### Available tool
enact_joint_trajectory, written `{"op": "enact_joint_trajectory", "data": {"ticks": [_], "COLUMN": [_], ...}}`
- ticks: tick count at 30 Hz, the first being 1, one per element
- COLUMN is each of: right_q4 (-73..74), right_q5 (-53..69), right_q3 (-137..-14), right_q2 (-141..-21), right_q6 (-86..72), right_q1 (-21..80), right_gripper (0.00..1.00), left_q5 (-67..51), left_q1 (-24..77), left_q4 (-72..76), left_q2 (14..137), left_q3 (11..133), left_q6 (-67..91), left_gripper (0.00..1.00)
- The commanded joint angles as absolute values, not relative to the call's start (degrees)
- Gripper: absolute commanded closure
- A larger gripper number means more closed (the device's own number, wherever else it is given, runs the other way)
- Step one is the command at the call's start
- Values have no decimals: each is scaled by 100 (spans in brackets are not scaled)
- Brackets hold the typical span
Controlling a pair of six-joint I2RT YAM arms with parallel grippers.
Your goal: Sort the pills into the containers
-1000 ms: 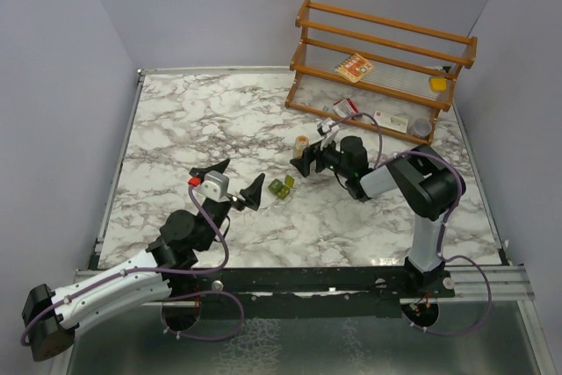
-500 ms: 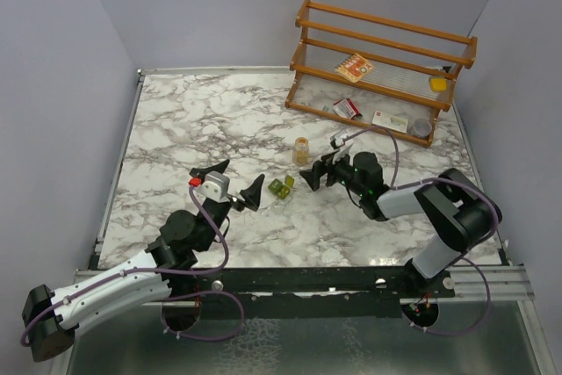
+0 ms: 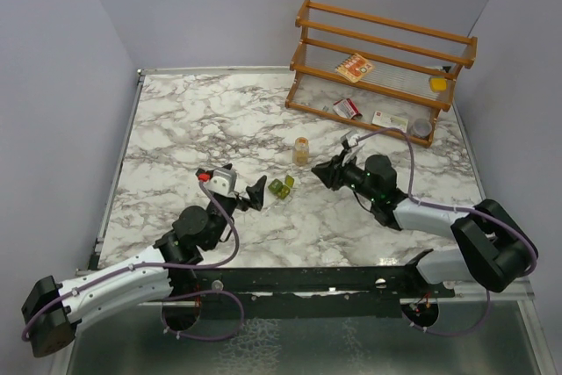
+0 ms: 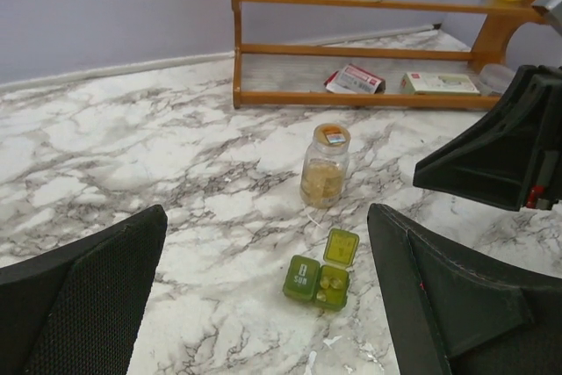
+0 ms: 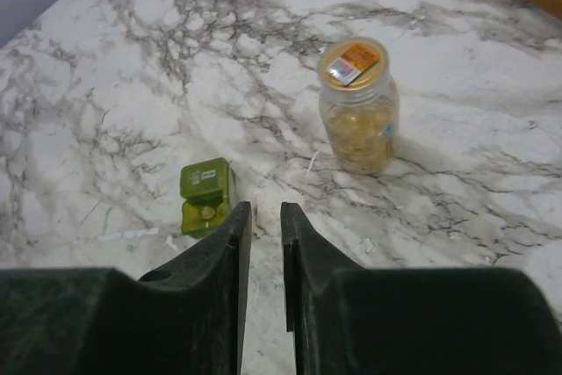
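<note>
The pill box (image 4: 320, 275) lies lower centre on the counter (image 4: 132, 147), lid open, likely to take pills (image 4: 329, 284). The left end effector (image 4: 268, 217) is spread wide. The right end effector (image 5: 261, 212) is nearly pressed together, seemingly empty.

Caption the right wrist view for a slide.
Nearly closed, black right gripper faces small olive-green plastic pill box and clear cylindrical bottle on marble table.

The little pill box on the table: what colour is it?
The pill box is olive green and slightly see-through; it shows best in the left wrist view.
</note>
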State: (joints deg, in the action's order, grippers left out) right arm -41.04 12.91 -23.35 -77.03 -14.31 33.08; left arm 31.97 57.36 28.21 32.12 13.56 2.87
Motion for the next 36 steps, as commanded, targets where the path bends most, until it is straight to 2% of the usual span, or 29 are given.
{"op": "enact_joint_trajectory", "data": {"ticks": [1, 2, 4, 10, 16, 23, 30, 34, 36], "right_q4": [-3728, -3674, -3643, -3783, -4025, -4263, -4387, -4371, -4382], "right_q5": [1928, 1967, 2008, 1804, 1727, 1530, 1421, 1339, 1305], "right_q3": [-2506, -2572, -2697, -2914, -3146, -3333, -3505, -3549, -3543], "right_q2": [-7788, -7893, -8101, -8554, -9109, -9530, -9806, -9876, -9900], "right_q6": [-1694, -1666, -1581, -1454, -1451, -1383, -1382, -1340, -1329], "right_q1": [3487, 3529, 3638, 4044, 4113, 4117, 4122, 4118, 4121], "right_gripper": [77, 67, 55, 49, 49, 50, 56, 64, 65], "left_q5": [3391, 3340, 3246, 2659, 1706, 1339, 1275, 1291, 1292], "left_q1": [5621, 5590, 5501, 4986, 4126, 4017, 4008, 4007, 4008], "left_q4": [2891, 2903, 2973, 3373, 3485, 3551, 3559, 3581, 3581], "left_q2": [3707, 3822, 4071, 4166, 4118, 4020, 4141, 4156, 4157], "left_q3": [1287, 1286, 1242, 823, 614, 538, 527, 545, 552], "left_q6": [806, 897, 1058, 1511, 1874, 1872, 1898, 1898, 1898], "left_gripper": [1, 1, 1, 1, 1, 1, 1, 1, 1]}}
